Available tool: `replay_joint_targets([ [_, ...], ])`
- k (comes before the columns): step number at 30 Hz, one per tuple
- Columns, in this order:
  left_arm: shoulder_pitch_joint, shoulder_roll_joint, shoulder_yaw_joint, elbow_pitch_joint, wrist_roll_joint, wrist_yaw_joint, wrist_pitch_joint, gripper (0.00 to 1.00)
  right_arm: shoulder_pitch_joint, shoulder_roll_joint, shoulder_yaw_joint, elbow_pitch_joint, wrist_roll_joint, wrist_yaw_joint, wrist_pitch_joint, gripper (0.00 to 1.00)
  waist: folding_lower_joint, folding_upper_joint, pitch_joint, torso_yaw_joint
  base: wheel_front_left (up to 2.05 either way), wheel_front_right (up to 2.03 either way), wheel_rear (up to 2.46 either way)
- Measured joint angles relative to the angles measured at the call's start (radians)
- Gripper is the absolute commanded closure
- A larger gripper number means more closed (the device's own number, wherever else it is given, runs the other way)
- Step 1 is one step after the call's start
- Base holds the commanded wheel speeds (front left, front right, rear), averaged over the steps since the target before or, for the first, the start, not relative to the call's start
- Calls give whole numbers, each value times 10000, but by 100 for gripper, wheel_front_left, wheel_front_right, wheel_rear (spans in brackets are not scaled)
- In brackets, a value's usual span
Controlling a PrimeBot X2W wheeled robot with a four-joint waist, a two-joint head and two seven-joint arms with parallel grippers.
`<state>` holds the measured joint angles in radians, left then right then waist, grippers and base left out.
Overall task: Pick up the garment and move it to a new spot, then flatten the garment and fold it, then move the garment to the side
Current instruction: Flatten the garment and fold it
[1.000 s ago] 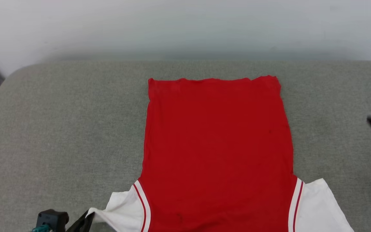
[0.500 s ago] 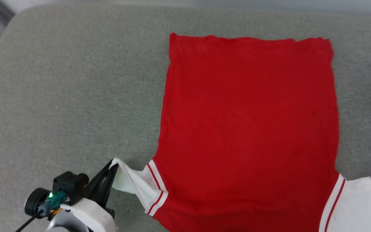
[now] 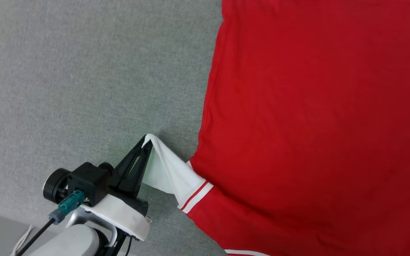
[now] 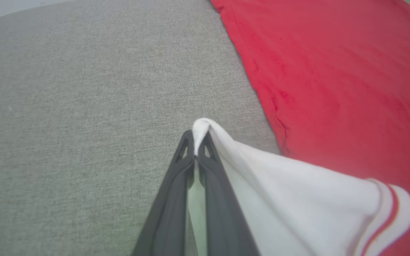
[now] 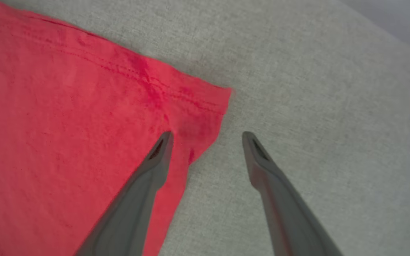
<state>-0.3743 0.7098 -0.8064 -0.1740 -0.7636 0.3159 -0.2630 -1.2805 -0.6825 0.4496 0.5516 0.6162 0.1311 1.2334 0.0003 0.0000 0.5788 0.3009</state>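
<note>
The garment [image 3: 311, 121], a bright red jersey, lies spread flat on grey fabric, plain side up. Its white sleeve [image 3: 166, 170] with red-and-white striped trim is pinched and pulled up off the surface by my left gripper [image 3: 147, 139], which is shut on the sleeve's tip. The left wrist view shows the white sleeve [image 4: 290, 188] draped from the closed left gripper [image 4: 196, 137]. My right gripper [image 5: 206, 134] stands open above the garment's far hem corner [image 5: 205, 106], one finger over the red cloth, the other over bare grey fabric.
The grey upholstered surface [image 3: 84, 78] extends wide to the left of the garment, with its rounded edge at the left. In the right wrist view the grey surface [image 5: 333, 106] runs on past the hem to its far edge.
The head camera has tilted down and closer, so the garment now shows larger. My left gripper has moved the white sleeve tip inward toward the red body.
</note>
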Motion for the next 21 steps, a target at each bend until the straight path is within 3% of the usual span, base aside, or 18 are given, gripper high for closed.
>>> replay_joint_targets([
  [10, -140, -301, 115, -157, 451, -54, 0, 100, 291, 328, -903, 205, -520, -2, 345, 0, -4, 0, 824, 531, 0, 0, 0],
  [11, -142, -311, 132, -157, 466, -75, 0, 100, 328, 337, -920, 165, -566, -2, 328, 79, -4, 0, 788, 521, 0, 0, 0],
  [12, -142, -303, 144, -150, 470, -77, 0, 100, 383, 353, -930, 117, -629, -2, 257, 100, -4, 0, 739, 505, 0, 0, 0],
  [21, 326, -265, 313, -13, 466, 13, 0, 100, 1049, 564, -780, -132, -368, 0, -433, 100, -3, 0, -295, 174, 0, 0, 0],
])
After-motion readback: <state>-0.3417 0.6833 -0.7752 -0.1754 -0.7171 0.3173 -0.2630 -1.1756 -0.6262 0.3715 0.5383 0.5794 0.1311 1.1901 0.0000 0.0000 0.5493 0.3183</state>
